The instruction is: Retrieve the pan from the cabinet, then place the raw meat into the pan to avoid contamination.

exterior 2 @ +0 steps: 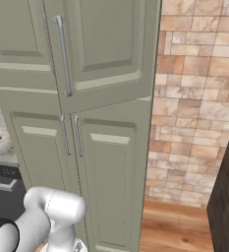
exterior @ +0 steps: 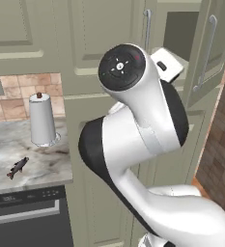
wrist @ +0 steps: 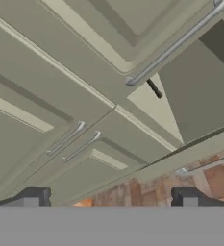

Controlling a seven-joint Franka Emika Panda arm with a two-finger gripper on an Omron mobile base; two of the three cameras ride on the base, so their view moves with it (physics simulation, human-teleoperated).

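In the left base view, a marbled surface [exterior: 32,159] sits at the left, above a dark dishwasher front [exterior: 27,217]. The raw meat [exterior: 18,167], a small dark fish with a forked tail, lies near the front edge of the surface toward its left side. Behind it and a little to the right, close to the surface's right edge, a paper-towel roll [exterior: 42,120] stands upright, well apart from the fish. A tiled backsplash [exterior: 17,96] runs behind both.

Right of the surface rises the cabinet [exterior: 109,58], sage green with panelled doors. Its upper right door [exterior: 210,53] hangs open, its long silver bar handle [exterior: 205,53] facing out, and the dark inside of the compartment [exterior: 181,34] shows behind it. In the hand view the thin black handle of the pan [wrist: 154,89] shows inside that open compartment, back from its lip; the pan's round body is hidden.

The white arm fills the middle of the left base view, its hand raised in front of the open compartment. The jaws [wrist: 108,198] stand wide apart with nothing between them, their two dark tips at the bottom of the hand view, short of the cabinet.

In the right base view the lower doors [exterior 2: 86,162] are closed, their two handles side by side, and a brick wall [exterior 2: 194,98] stands to the right above a wooden floor [exterior 2: 175,226].
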